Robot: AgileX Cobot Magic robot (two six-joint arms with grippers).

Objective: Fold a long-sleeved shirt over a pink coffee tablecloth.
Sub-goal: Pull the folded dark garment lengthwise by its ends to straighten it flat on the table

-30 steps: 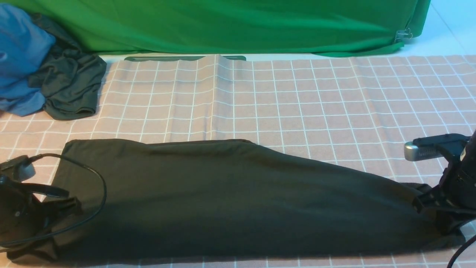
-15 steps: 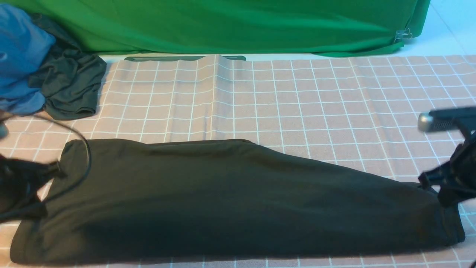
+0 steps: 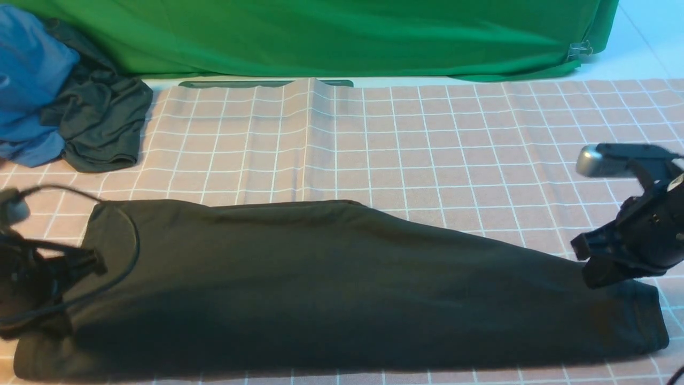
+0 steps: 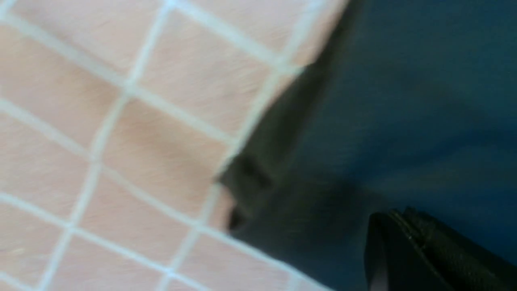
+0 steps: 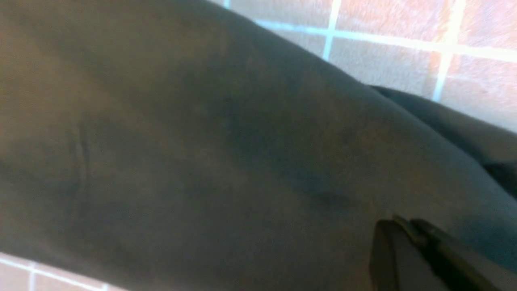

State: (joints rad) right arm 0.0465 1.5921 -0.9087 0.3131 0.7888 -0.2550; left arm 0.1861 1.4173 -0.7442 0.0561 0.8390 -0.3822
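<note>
Both empty: left hand clenched, right hand slightly open, above opposite ends of the long-sleeved shirt.

a long black cotton shirt, folded into a narrow band, lies flat across the lower frame on a dusty-pink tablecloth with a white line grid. the black left gripper sits at the left edge over the shirt's wide end, with a thin black cable looping beside it. the black right gripper hangs at the right edge just above the tapered end. a plain green cloth spans the top. a bunched dark garment and blue fabric lie in the upper left.
</note>
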